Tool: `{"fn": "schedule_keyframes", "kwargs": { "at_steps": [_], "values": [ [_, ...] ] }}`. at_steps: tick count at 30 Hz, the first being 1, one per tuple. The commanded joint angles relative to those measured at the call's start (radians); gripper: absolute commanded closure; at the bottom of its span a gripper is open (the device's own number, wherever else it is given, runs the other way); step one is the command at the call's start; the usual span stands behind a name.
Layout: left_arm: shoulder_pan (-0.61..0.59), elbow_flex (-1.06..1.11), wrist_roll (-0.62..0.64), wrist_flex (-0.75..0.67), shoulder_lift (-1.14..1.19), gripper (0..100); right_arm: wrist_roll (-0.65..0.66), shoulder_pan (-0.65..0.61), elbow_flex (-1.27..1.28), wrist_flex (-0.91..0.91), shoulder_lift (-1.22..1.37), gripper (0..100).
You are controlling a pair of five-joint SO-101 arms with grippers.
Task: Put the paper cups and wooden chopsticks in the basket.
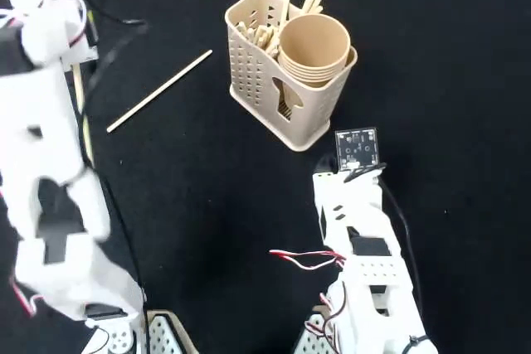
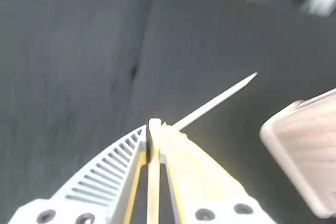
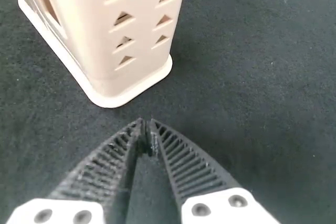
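The beige basket (image 1: 257, 72) stands at the back middle of the table, holding a nested stack of paper cups (image 1: 314, 46) and several wooden chopsticks (image 1: 264, 35). One loose chopstick (image 1: 158, 91) lies slanted on the black cloth to the basket's left, also in the left wrist view (image 2: 215, 102). My left gripper (image 2: 154, 129) is shut on another chopstick (image 2: 153, 182), a thin pale stick lying along its fingers, just short of the loose one. My right gripper (image 3: 144, 129) is shut and empty, close to the cloth in front of the basket's base (image 3: 126, 90).
The left arm (image 1: 50, 122) rises along the table's left edge. The right arm (image 1: 361, 230) lies in front of the basket. Red and white wires (image 1: 303, 256) trail beside it. Black cloth (image 1: 465, 122) stretches to the right of the basket.
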Motion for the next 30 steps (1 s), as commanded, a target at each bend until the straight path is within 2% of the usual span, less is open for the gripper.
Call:
{"fn": "schedule_keyframes", "kwargs": {
  "at_steps": [1,14,18,24,30],
  "values": [
    [0.113,0.01,0.008,-0.124,-0.23,97,0.011,-0.009,-0.008,-0.02,-0.015,98.4],
    [0.418,0.012,0.017,-0.423,-0.288,97,0.011,-0.009,-0.005,-0.02,-0.015,98.4],
    [0.464,0.012,0.017,-0.43,-0.292,97,0.011,-0.011,-0.005,-0.02,-0.015,98.4],
    [0.464,0.012,0.025,-0.422,-0.292,97,0.011,-0.011,-0.008,-0.02,-0.015,98.4],
    [0.456,0.008,0.078,-0.322,-0.293,97,0.011,-0.011,-0.008,-0.02,-0.015,98.4]
  ]
}}
